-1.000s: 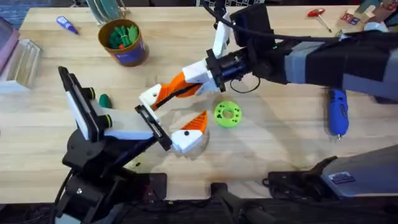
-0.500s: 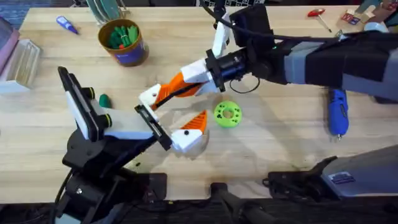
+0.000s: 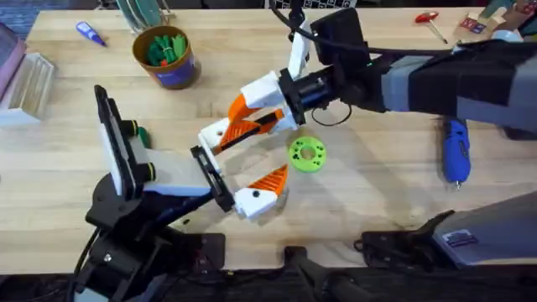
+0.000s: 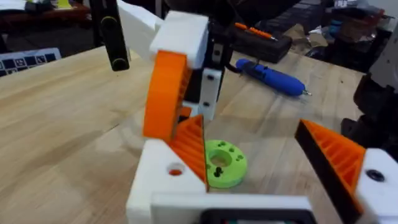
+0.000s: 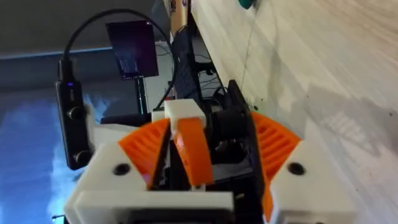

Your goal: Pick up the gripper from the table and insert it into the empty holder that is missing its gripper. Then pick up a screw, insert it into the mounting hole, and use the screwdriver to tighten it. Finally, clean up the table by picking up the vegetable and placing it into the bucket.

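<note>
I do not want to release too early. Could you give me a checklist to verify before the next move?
1. Right gripper closed on the orange wedge: no, it is open.
2. Wedge lies against the white holder on the left gripper: ok.
3. Wedge fully seated in the holder: cannot tell.
4. Left gripper open, its fingers wide apart: ok.
5. Blue screwdriver lies free on the table for the screw step: ok.
6. Vegetable in the bucket: not ok, it lies on the table.
</note>
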You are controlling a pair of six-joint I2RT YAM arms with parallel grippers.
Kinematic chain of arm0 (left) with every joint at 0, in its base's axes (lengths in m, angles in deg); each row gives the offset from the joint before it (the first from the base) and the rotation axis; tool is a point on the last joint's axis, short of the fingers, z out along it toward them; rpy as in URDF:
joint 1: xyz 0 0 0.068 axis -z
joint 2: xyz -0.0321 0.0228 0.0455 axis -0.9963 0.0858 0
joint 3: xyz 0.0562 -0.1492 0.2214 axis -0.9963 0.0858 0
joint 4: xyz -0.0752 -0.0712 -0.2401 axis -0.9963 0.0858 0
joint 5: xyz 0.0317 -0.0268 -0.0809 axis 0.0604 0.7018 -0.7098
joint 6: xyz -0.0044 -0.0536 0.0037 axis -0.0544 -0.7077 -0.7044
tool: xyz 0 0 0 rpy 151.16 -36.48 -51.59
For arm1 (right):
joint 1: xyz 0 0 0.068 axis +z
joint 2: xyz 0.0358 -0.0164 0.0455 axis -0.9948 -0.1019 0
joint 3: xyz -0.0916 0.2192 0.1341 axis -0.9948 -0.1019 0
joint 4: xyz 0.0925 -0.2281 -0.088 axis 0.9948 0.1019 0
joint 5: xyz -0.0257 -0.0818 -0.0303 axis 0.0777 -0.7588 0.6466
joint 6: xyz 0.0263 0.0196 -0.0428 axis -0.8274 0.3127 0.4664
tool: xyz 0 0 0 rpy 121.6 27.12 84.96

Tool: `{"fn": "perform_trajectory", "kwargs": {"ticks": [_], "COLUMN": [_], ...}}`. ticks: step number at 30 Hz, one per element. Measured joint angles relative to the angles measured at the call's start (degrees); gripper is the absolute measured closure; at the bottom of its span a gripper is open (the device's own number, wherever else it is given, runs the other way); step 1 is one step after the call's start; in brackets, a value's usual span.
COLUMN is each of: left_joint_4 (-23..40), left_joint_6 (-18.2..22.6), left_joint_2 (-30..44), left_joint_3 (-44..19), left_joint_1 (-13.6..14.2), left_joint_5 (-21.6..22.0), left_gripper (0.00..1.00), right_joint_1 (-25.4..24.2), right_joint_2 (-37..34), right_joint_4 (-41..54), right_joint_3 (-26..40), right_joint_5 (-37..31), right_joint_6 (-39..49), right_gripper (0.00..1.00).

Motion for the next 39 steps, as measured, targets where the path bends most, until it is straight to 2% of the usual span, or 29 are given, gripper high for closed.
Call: {"fn": "perform_trajectory", "kwargs": {"ticks": [2, 4, 11, 14, 17, 22, 27, 32, 39], "left_joint_4": [0.0, 0.0, 0.0, 0.0, 0.0, 0.1, 0.1, 0.1, 0.1], "left_joint_6": [0.1, 0.1, 0.1, 0.1, 0.1, 0.1, 0.1, 0.1, 0.1], "left_joint_2": [0.0, 0.0, 0.0, 0.0, 0.0, 0.0, 0.0, 0.0, 0.0], "left_joint_3": [0.0, 0.0, 0.0, 0.0, 0.0, 0.0, 0.0, 0.0, 0.0], "left_joint_1": [0.0, 0.1, 0.1, 0.1, 0.1, 0.1, 0.1, 0.1, 0.1], "left_joint_5": [-0.7, -1.6, -2.2, -2.5, -2.7, -2.9, -2.9, -2.9, -2.9], "left_gripper": [0.091, 0.092, 0.092, 0.092, 0.092, 0.092, 0.092, 0.092, 0.091], "right_joint_1": [0.0, 0.0, -1.3, -2.7, -4.7, -9.0, -10.7, -10.7, -10.8], "right_joint_2": [0.0, 0.0, 0.0, 0.0, 0.2, 3.4, 10.5, 19.1, 26.5], "right_joint_4": [-0.1, -0.2, -6.1, -4.4, 1.0, 17.0, 30.9, 39.9, 47.3], "right_joint_3": [0.0, 0.0, 0.0, 0.1, 1.3, 6.7, 12.6, 13.9, 13.9], "right_joint_5": [0.1, 0.3, 0.3, -1.9, -6.7, -17.4, -30.8, -43.6, -49.7], "right_joint_6": [0.4, 1.2, 4.1, 7.9, 12.7, 23.1, 35.7, 43.7, 46.9], "right_gripper": [0.176, 0.114, 0.098, 0.096, 0.094, 0.093, 0.093, 0.089, 0.089]}}
